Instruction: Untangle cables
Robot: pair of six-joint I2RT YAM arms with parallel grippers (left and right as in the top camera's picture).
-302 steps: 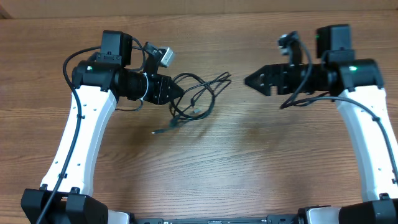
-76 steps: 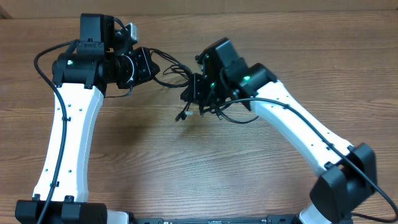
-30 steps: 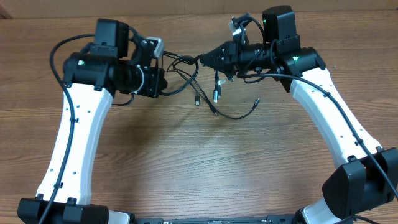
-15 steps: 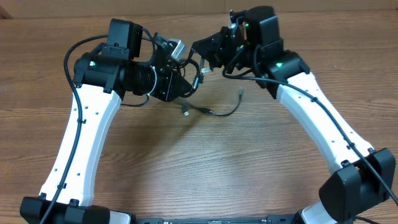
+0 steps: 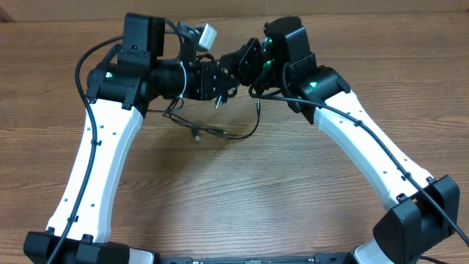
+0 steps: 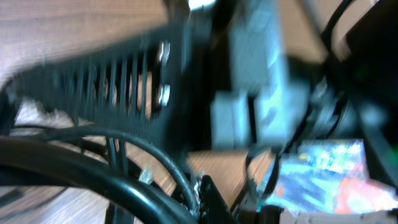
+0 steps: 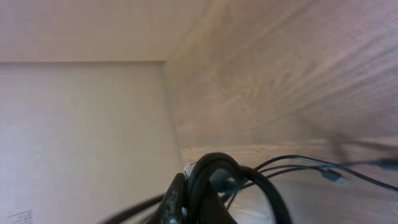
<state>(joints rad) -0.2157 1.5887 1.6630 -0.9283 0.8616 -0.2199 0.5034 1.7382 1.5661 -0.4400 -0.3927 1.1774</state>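
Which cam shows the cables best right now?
Overhead. The cables show nearly whole, loop and plug ends trailing over the table. Left wrist is blurred, only dark strands; right wrist shows a bunched loop close up and trailing strands with plug ends.

1. My smooth white left arm (image 5: 94,172) and smooth white right arm (image 5: 370,158) are long links dotted with small dark screws.
2. Behind each claw sits a chunky black joint housing with a green light (image 5: 110,75).
3. Thick black wiring (image 5: 83,110) loops back from the matte black left claw (image 5: 226,82).
4. A small grey-white camera block (image 5: 206,34) rides just above it.
5. The matte black right claw (image 5: 236,64) matches.
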